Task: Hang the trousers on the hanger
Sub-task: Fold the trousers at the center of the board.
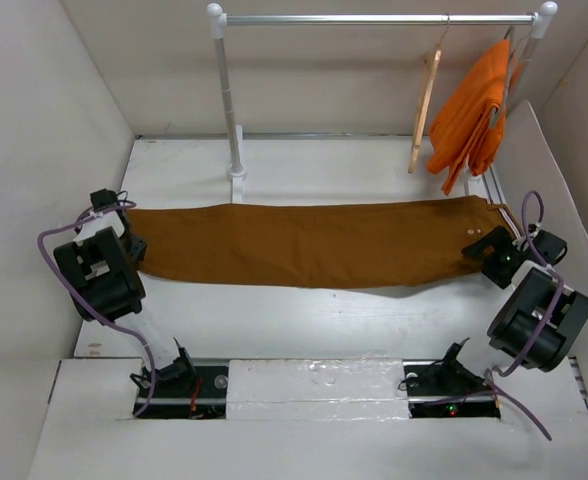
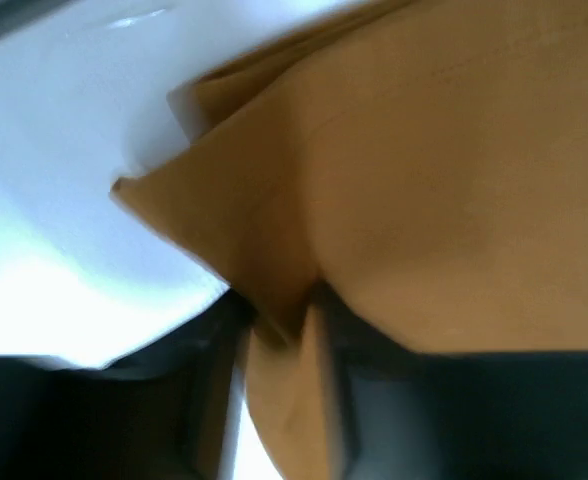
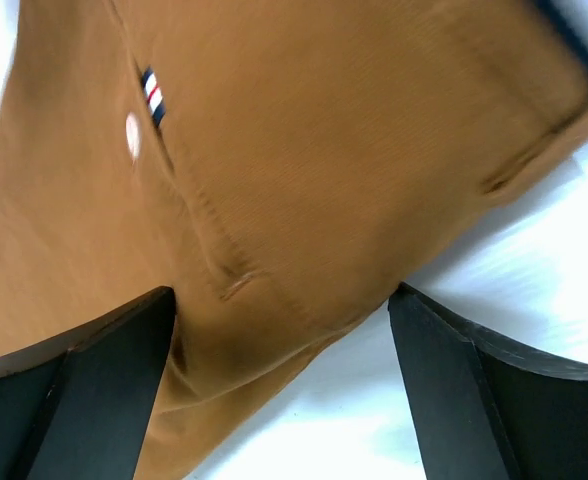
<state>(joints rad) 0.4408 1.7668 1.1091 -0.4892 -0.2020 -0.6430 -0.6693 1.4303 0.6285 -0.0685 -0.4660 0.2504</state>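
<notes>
Left gripper sits at middle left of the overhead frame, at the leg end of the trousers. In its wrist view a fold of the rust-brown cloth runs down into the narrow gap between the dark fingers and fills it, so the gripper is pinching the fabric, though that view is blurred.

Right gripper is at middle right of the overhead frame, at the waist end. Its fingers stand spread wide, with the cloth's edge and a patch of white bench lying between them, the left one touching the cloth. A pale button and a small striped tag show at the upper left of that wrist view.

The trousers lie flat on the bench, stretched in one long band across the middle of the overhead frame from one gripper to the other.

The hanger hangs by its hook from the clothes rail at the upper right, well apart from the trousers. An orange garment hangs just to its right on the same rail.
</notes>
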